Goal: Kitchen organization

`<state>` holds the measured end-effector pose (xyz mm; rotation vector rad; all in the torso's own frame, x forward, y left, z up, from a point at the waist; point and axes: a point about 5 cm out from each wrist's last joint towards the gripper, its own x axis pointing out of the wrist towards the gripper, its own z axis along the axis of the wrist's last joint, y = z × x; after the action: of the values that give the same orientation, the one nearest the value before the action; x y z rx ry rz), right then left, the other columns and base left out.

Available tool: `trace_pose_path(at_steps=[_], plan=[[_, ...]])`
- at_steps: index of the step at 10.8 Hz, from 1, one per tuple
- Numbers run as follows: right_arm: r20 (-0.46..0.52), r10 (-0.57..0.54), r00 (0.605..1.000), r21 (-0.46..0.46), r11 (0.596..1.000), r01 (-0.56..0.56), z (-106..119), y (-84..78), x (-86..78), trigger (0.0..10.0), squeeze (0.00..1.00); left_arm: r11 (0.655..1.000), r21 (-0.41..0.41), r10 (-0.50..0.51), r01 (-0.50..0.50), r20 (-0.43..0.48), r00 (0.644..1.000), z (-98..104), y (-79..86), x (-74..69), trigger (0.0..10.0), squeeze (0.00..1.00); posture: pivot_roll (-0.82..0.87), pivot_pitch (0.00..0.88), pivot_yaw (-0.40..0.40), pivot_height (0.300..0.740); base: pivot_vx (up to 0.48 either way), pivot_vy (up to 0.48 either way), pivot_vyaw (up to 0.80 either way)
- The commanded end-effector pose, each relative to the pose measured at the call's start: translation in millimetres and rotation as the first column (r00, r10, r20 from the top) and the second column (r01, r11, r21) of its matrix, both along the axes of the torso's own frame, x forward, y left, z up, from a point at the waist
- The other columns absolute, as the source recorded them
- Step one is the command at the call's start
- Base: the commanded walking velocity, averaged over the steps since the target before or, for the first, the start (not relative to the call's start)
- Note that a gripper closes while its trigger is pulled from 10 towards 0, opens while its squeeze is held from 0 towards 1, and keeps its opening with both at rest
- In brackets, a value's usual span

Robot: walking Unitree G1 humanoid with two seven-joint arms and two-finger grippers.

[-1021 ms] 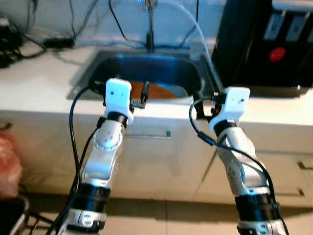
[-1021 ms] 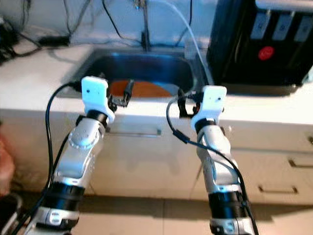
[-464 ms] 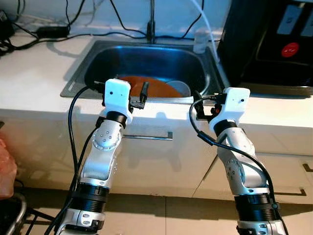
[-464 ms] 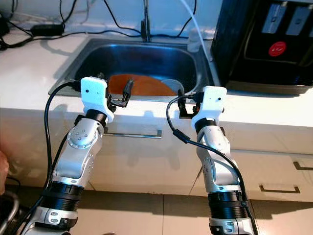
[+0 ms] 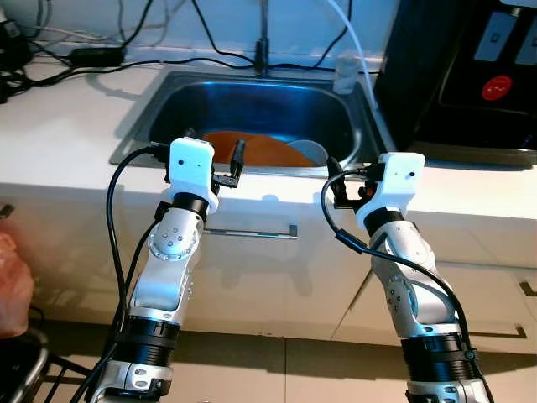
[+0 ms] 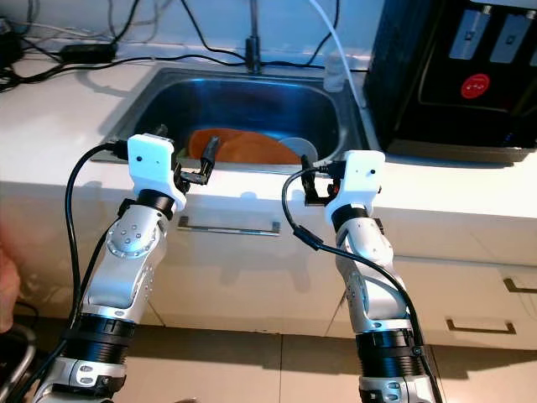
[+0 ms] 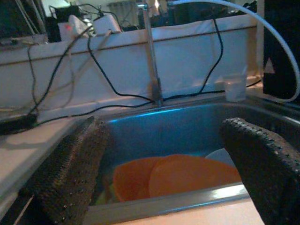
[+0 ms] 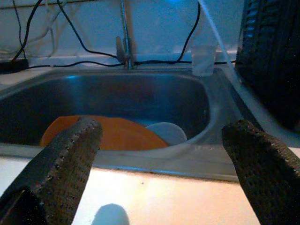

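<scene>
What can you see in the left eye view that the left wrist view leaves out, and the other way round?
Left eye view: both silver arms, with the left tool and right tool open at the counter edge, plus the drawer handle and black appliance.
Left wrist view: the orange dishes separate into an orange bowl beside an orange plate, and white plugs sit on the ledge.
Shared: the sink, faucet, clear cup and black cables.
</scene>
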<state>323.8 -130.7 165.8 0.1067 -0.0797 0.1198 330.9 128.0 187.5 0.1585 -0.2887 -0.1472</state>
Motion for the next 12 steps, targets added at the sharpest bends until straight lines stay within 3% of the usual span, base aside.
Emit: trace_pose_path(at_steps=[1, 8, 11, 12], plan=[[0.006, -0.005, 1.000, -0.010, 1.000, 0.005, 0.9, -1.4, 0.8, 10.0, 0.00, 1.000, 0.015, -0.002, 0.002, 0.008, 1.000, 0.8, -2.8, 0.6, 10.0, 0.00, 0.04, 0.000, -0.014, 0.740, 0.000, 0.000, 0.00], [0.003, -0.005, 1.000, -0.010, 1.000, 0.005, -0.7, -0.9, 0.5, 10.0, 0.00, 0.999, 0.011, -0.031, 0.031, -0.010, 0.999, -3.6, -6.7, 0.0, 10.0, 0.00, 0.04, 0.000, -0.013, 0.740, 0.000, -0.464, 0.00], [0.003, -0.003, 1.000, -0.012, 1.000, 0.003, -0.6, -1.5, 0.7, 10.0, 0.00, 0.999, 0.009, -0.033, 0.033, -0.014, 0.999, -4.6, -8.4, -0.2, 10.0, 0.00, 0.03, 0.000, -0.015, 0.740, 0.000, 0.000, 0.00], [0.002, -0.002, 1.000, -0.013, 1.000, 0.002, -1.4, -0.9, 0.5, 10.0, 0.00, 0.999, 0.004, -0.035, 0.035, -0.021, 0.999, -6.0, -8.5, -0.2, 10.0, 0.00, 0.03, 0.000, -0.015, 0.740, 0.000, -0.480, 0.00]])
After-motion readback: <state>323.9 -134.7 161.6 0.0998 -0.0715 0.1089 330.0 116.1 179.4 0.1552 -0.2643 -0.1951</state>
